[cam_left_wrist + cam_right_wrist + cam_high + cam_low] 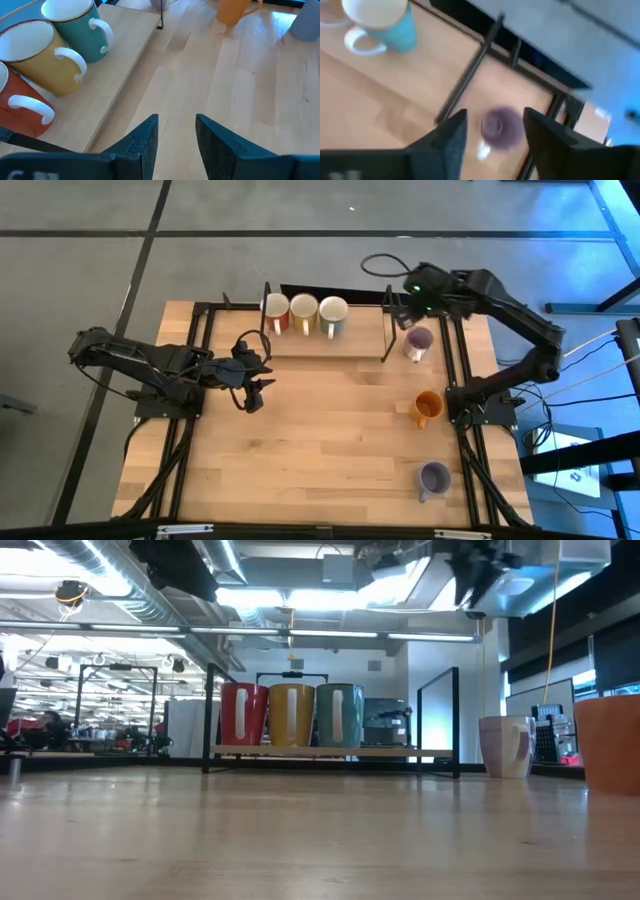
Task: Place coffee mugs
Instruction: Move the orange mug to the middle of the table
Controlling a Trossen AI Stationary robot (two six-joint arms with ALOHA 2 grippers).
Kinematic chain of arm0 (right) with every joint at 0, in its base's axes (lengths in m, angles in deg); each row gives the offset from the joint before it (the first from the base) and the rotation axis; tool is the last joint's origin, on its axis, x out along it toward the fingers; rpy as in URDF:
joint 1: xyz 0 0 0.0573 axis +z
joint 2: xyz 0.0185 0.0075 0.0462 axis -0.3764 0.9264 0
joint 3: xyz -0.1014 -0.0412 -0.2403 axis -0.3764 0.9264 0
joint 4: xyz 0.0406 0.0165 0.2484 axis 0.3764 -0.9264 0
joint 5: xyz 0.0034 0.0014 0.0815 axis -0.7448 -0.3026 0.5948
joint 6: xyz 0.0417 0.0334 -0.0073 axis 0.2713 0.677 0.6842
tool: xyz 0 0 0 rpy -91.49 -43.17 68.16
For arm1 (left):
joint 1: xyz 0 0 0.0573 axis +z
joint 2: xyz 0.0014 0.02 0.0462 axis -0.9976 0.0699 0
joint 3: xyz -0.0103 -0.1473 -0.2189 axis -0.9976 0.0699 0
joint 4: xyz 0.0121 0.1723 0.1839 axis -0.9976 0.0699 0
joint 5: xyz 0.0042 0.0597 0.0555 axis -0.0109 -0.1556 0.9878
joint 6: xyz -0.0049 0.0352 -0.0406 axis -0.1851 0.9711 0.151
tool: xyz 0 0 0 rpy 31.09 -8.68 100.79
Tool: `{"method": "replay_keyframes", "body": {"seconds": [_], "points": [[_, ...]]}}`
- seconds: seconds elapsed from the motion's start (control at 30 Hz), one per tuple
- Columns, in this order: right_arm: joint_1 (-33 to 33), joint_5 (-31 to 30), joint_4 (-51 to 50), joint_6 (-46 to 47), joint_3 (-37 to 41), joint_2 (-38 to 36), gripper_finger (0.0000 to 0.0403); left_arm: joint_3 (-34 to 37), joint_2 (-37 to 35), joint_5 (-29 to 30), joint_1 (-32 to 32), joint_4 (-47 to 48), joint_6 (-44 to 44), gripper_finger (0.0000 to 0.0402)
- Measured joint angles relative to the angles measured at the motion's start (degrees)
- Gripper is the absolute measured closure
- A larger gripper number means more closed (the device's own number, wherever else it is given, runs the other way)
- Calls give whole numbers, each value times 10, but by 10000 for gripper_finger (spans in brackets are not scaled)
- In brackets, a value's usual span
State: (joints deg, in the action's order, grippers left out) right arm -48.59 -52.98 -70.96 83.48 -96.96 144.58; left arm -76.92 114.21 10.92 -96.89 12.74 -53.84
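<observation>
Three mugs with white insides stand upright in a row on a low wooden shelf [330,345] at the far side: red [275,308], yellow [303,308] and teal [333,310]. A pale purple mug [417,340] stands on the table just right of the shelf's post. An orange mug [427,408] and another purple mug [434,477] stand along the right edge. My right gripper [495,117] hangs open, high above the pale purple mug [501,127]. My left gripper [176,120] is open over bare table near the shelf's left end, touching nothing.
The shelf has black upright posts at both ends [388,325]. Black frame rails [455,360] run along the table's left and right sides. Bare wood lies across the middle and near part of the table [320,450].
</observation>
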Motion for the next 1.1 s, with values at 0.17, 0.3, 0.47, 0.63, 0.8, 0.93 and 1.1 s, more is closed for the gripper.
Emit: {"method": "replay_keyframes", "body": {"seconds": [0.17,0.3,0.47,0.63,0.8,0.93,1.1], "points": [[34,78,-25,60,58,-70,159,0,0,-1,0,0,0,276],[111,119,-18,150,127,-116,140,0,0,-1,0,0,-1,276],[229,154,4,269,212,-127,149,0,0,-1,0,0,0,276],[330,193,18,369,285,-112,167,0,0,-1,0,0,0,276],[393,201,51,452,353,-98,179,0,0,-1,0,0,0,276],[400,216,111,475,408,-86,189,0,0,-1,0,0,0,276],[400,224,160,476,451,-70,204,0,0,-1,0,0,0,276]]}}
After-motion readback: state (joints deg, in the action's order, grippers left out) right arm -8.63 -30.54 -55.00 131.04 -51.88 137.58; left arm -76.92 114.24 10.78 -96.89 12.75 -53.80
